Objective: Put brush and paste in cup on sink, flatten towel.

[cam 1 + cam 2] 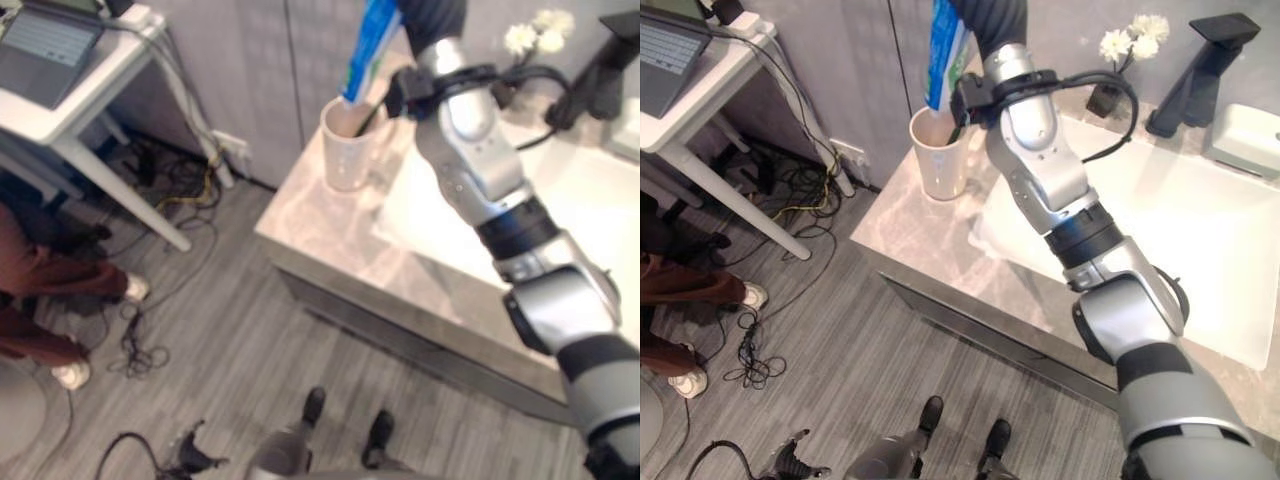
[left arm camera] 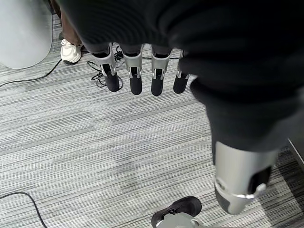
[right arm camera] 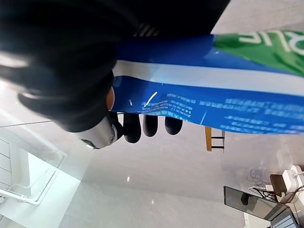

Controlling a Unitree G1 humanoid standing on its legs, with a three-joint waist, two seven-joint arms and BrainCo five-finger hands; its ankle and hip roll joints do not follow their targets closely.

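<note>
- A mock bathroom corner set up within an office or lab is indicated.
- Washbasin (image 1: pixel 1200 230), black tap (image 1: pixel 1200 60) and marble counter (image 1: pixel 940 240) are fitted.
- Laptop (image 1: pixel 45 45) on a white desk (image 1: pixel 90 95) and floor cables (image 1: pixel 170 180) are noted.

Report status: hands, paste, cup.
Right robot hand shut on the toothpaste tube, tube's lower end just above the cup on the sink counter. Left robot hand open, over the floor. Nothing blocking the cup.

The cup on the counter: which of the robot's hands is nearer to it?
Right. The right hand holds the toothpaste tube over the cup; the left hand hangs above the floor.
</note>
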